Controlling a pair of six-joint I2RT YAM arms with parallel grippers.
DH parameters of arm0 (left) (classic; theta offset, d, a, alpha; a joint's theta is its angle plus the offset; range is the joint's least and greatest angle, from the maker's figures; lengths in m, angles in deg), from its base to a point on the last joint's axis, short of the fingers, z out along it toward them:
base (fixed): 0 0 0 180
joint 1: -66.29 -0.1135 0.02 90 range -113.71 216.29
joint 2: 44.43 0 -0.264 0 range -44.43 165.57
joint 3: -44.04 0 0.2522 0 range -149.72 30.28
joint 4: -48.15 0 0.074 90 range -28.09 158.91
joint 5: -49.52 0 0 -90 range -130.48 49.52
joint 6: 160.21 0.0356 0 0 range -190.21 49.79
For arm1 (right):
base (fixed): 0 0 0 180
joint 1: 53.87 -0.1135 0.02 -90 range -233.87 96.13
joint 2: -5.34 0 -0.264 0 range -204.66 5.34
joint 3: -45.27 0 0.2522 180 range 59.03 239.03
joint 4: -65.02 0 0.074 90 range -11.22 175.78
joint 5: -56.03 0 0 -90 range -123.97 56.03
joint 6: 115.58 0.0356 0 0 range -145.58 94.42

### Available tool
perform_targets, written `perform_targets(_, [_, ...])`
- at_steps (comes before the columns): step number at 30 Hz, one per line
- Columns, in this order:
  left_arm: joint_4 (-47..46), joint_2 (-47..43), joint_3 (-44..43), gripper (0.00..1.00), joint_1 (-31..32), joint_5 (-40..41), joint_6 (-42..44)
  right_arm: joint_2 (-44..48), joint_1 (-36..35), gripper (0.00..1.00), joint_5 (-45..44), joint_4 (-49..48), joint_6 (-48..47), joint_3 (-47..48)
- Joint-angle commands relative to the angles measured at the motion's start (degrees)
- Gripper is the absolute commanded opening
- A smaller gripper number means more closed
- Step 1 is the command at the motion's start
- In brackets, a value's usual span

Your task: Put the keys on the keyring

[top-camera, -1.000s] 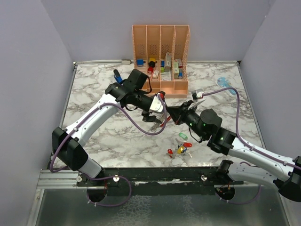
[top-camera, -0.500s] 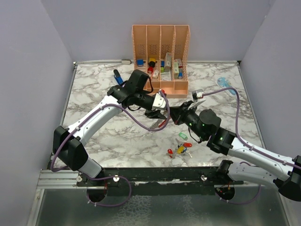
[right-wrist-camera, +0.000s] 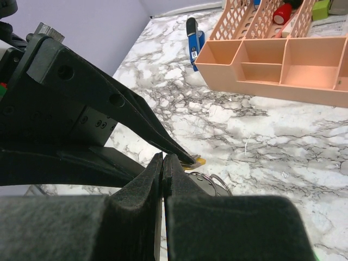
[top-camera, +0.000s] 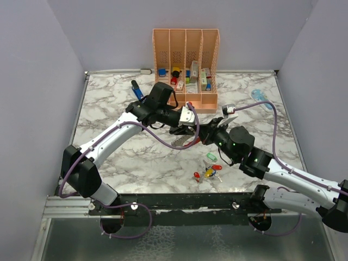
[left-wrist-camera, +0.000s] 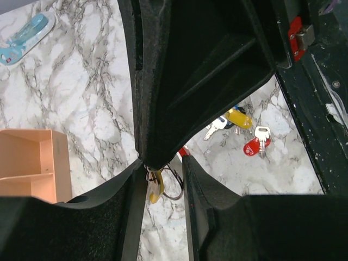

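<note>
In front of the rack (top-camera: 186, 65), the keyring (top-camera: 184, 143) sits between the left claw's fingers; whether that claw grips it cannot be told. Only the right wrist view shows the right claw (right-wrist-camera: 163, 159) pressed together.

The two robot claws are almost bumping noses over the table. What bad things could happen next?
1. The left pincer and the right pincer meet tip to tip. A small nudge might knock them together and shake loose the small yellow-headed metal key sitting between them.
2. The loose pile of coloured-headed keys lies close to the front edge of the white marble table, to the left of the right arm, so a low sweep might push some off.
</note>
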Motion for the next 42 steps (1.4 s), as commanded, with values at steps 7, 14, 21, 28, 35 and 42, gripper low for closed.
perform_targets(7, [0.6, -2.1, 0.5, 0.32, 0.4, 3.1, -1.9, 2.4, 0.0, 0.01, -4.0, -1.2, 1.1, 2.0])
perform_targets(14, [0.6, -2.3, 0.6, 0.32, 0.4, 2.3, -1.8, 2.7, 0.0, 0.01, -4.3, -1.6, 1.5, 2.0])
perform_targets(21, [-1.6, -2.3, 2.8, 0.31, 0.4, 1.4, -3.1, 2.7, 0.0, 0.01, -4.0, -1.9, 1.8, 2.2])
perform_targets(28, [-3.3, -2.0, 2.4, 0.3, 0.4, 1.8, -3.4, 2.3, 0.1, 0.01, -3.0, -2.0, 2.9, 1.9])
perform_targets(35, [-4.1, -2.2, 2.4, 0.32, 0.4, 4.8, -3.2, 3.5, 0.0, 0.01, -2.6, -1.2, 3.6, 1.7])
perform_targets(42, [-3.9, -2.8, 1.6, 0.79, 0.3, 10.1, -2.5, 4.4, 0.0, 0.01, -2.3, -0.5, 3.8, 1.5])
